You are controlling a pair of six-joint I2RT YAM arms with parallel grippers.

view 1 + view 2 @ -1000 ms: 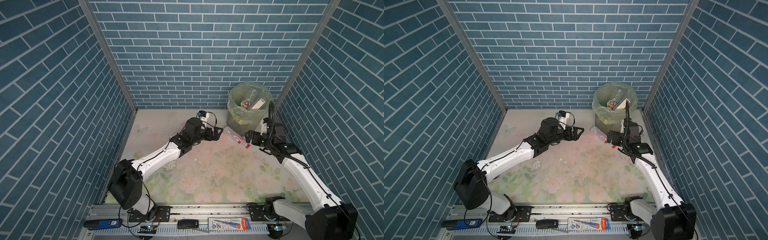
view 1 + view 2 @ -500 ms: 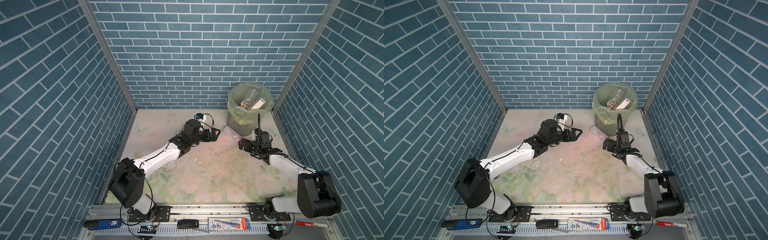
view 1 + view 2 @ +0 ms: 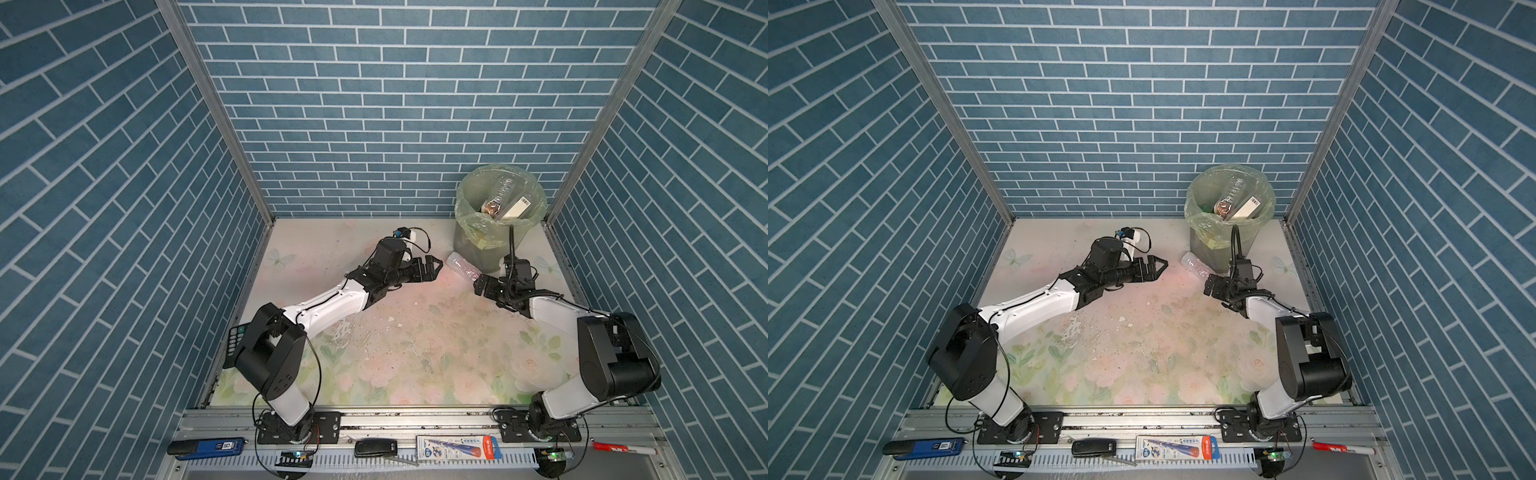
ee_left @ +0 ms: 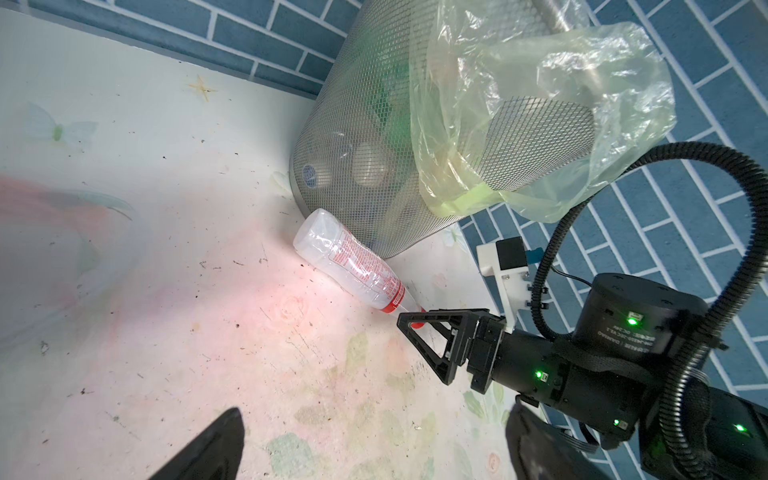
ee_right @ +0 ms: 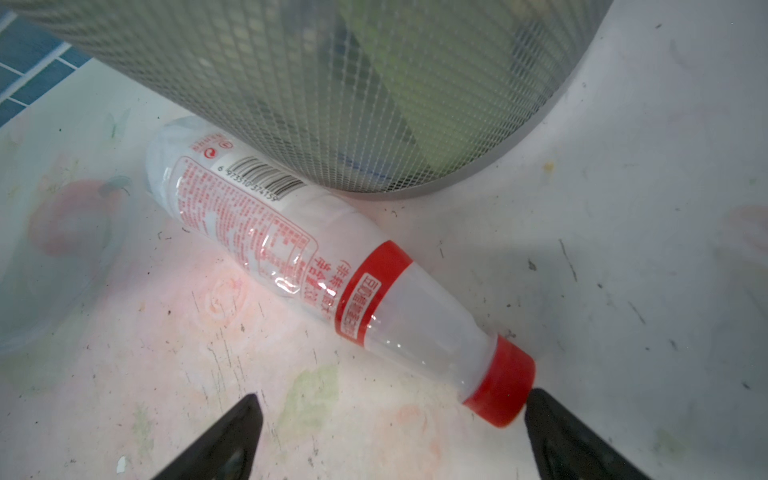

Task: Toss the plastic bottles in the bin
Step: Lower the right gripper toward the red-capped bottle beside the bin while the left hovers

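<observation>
Hanging low over the floral bench (image 3: 415, 340), right claw (image 5: 392, 397) spread wide, nothing pinched. Just off one fingertip (image 5: 552, 419): the red cap (image 5: 503, 382) of a clear plastic bottle (image 5: 291, 249), too close to call touching or not. Lying flat on its side, neck toward the claw, fat end tucked against the foot of the bin (image 4: 365, 124). Mesh wall right behind it, blocking that side. Pale green bag (image 4: 540, 83) folded over the rim and flopping down the outside. More bottles (image 3: 500, 193) piled inside, plus a white carton-ish thing (image 3: 519, 205).

Left claw (image 3: 434, 268) likewise spread and empty, pointing at the bottle's fat end from the other side, a little short of it.

Readable stuff on the bottle: red band round the shoulder with Chinese characters, red Chinese small print down the label, barcode (image 5: 259, 178) numbered 6 973510 374159.

Further out along the front rail: blue gadget (image 3: 208, 446), black key fob (image 3: 376, 448), boxed pen (image 3: 457, 453), red marker (image 3: 623, 451). Calculator (image 3: 235, 345) wedged by the left arm's base.
</observation>
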